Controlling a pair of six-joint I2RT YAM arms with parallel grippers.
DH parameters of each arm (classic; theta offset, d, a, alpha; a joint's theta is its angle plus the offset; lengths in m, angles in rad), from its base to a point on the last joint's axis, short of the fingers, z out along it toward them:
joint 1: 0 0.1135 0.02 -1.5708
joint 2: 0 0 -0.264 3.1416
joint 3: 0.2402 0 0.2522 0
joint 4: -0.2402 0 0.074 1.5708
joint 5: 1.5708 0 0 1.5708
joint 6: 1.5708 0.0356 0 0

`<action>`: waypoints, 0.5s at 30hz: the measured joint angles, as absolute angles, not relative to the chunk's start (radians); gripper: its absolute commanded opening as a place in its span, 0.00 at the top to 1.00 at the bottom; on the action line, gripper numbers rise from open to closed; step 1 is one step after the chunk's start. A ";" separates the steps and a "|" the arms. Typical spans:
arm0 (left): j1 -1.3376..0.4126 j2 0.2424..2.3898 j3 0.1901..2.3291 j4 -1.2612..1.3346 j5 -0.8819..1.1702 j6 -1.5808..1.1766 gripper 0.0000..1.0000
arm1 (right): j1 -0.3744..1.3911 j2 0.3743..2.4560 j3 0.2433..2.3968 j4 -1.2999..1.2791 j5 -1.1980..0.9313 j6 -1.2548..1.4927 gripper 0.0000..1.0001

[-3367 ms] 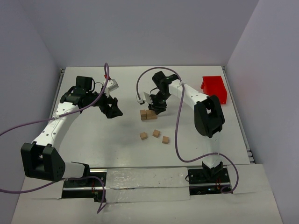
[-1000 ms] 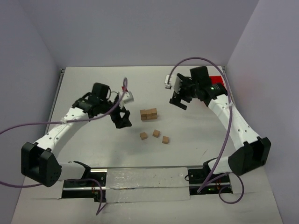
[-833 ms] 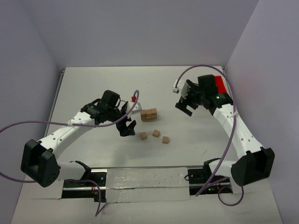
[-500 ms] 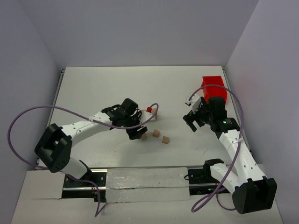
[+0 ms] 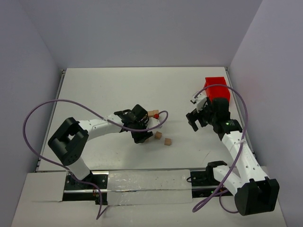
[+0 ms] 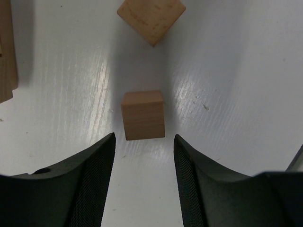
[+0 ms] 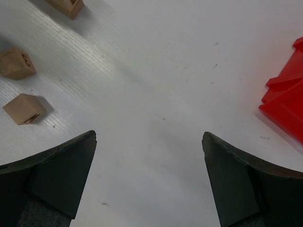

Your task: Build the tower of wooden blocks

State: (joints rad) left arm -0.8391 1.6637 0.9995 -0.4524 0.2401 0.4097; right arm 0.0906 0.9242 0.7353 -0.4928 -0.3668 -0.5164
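The red bin (image 5: 217,91) stands at the far right of the table (image 5: 94,90). Its inside cannot be made out (the right wrist view catches only a corner). The tower (image 5: 153,113) is mostly hidden behind the left arm (image 5: 102,125). The left gripper (image 6: 144,141) has its fingers apart. One wood block (image 6: 143,115) lies on the table just at their tips, untouched and square to them. The right gripper (image 7: 149,136) is spread wide, holding nothing.

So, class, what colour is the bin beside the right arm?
The bin is red; the top external view shows it best.
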 measured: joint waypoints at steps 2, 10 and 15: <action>-0.844 1.672 1.002 -0.451 0.240 0.407 0.42 | 0.091 0.925 0.730 -0.490 -0.367 -0.513 0.00; -0.849 1.692 1.014 -0.450 0.251 0.399 0.52 | 0.091 0.939 0.727 -0.478 -0.375 -0.509 0.00; -0.849 1.718 1.033 -0.446 0.262 0.376 0.62 | 0.091 0.947 0.727 -0.478 -0.391 -0.506 0.00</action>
